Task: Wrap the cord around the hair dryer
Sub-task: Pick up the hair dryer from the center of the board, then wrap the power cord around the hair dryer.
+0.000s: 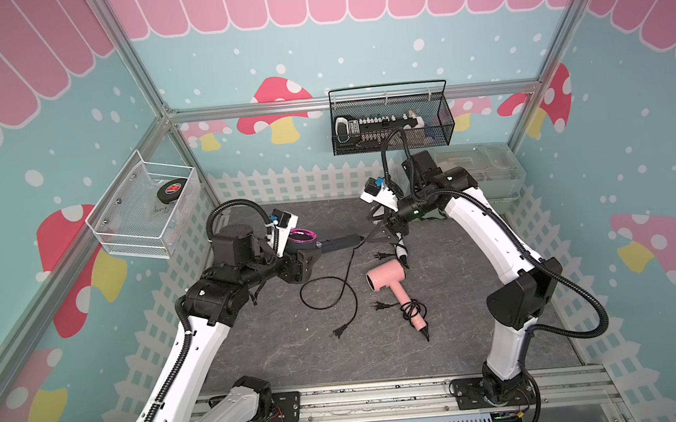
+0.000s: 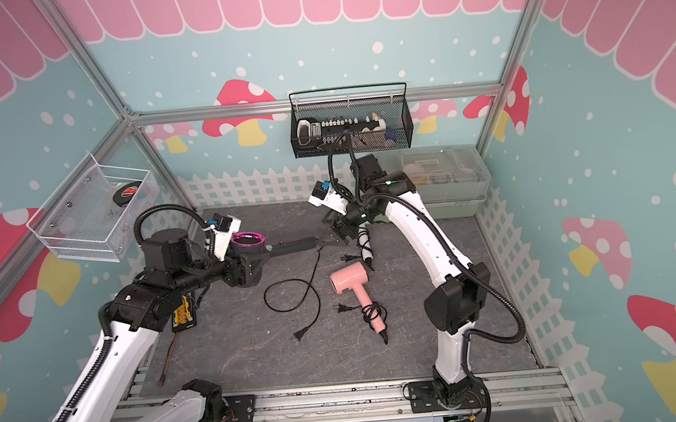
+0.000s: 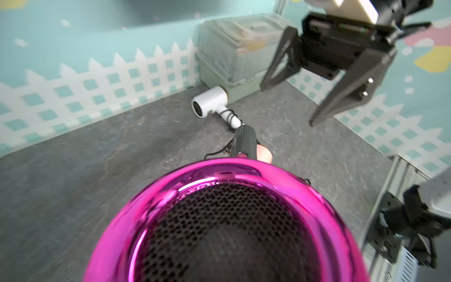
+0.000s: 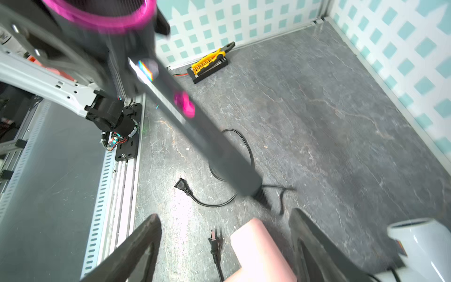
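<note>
Left hand [image 1: 310, 254] pinches the magenta-ringed hair dryer [image 1: 301, 239] aloft; my right hand [image 3: 287, 105] is spread by its handle, cord [image 4: 212, 205] unwrapped.

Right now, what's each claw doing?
Left claw: closed on the black hair dryer with the magenta ring.
Right claw: open, holding nothing, near the dryer's handle end.
</note>
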